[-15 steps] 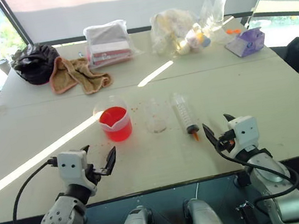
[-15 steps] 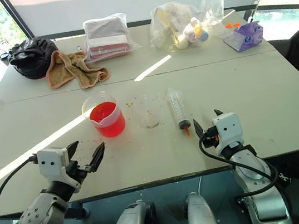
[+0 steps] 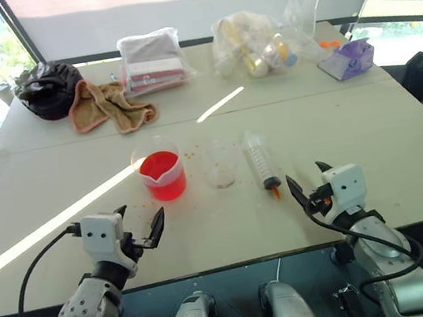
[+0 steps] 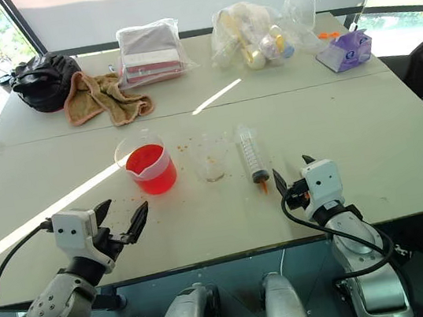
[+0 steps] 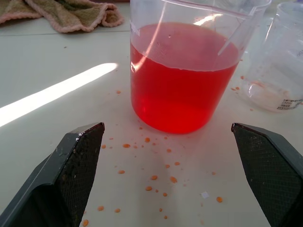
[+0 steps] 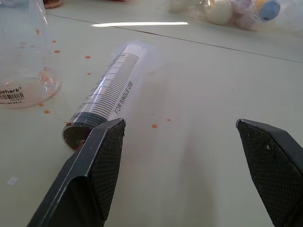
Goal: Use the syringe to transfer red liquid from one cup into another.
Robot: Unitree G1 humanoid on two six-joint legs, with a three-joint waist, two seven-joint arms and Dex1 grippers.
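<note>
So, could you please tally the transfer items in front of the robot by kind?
Beaker of red liquid: 1
Small cup: 1
Syringe: 1
Total: 3

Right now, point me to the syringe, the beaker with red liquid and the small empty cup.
syringe [image 4: 251,152]: right eye view, middle of the barrel.
beaker [image 3: 164,176]: left eye view, wall at the red liquid.
small cup [image 4: 211,158]: right eye view, clear side wall.
</note>
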